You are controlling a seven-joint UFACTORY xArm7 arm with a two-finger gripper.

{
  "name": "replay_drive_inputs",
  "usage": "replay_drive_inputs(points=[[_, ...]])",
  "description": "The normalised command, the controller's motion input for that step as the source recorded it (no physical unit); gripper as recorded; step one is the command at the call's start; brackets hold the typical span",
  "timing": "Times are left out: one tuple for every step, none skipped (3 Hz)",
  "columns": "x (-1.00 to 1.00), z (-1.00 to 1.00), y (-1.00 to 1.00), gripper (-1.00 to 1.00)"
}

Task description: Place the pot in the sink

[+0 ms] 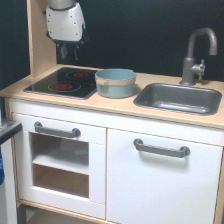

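Note:
The pot, light blue-teal with a tan band, stands upright on the light wood countertop, between the black hob and the sink. It overlaps the hob's right edge. The sink is a dark grey basin at the exterior view's right, with a grey curved faucet behind it. My gripper hangs under the white arm body at the upper left, above the hob's back edge and well left of the pot. Its dark fingers are blurred, so I cannot tell how far they are spread. It holds nothing.
A tall wooden side panel rises just left of the arm. Below the countertop are white cabinet fronts with grey handles and an oven window. A dark object edge juts in at the far left.

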Motion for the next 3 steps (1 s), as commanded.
replay_drive_inputs(points=[[0.58, -0.16, 0.05, 1.00], [0.37, -0.49, -0.04, 1.00], [0.30, -0.66, 0.00, 1.00]])
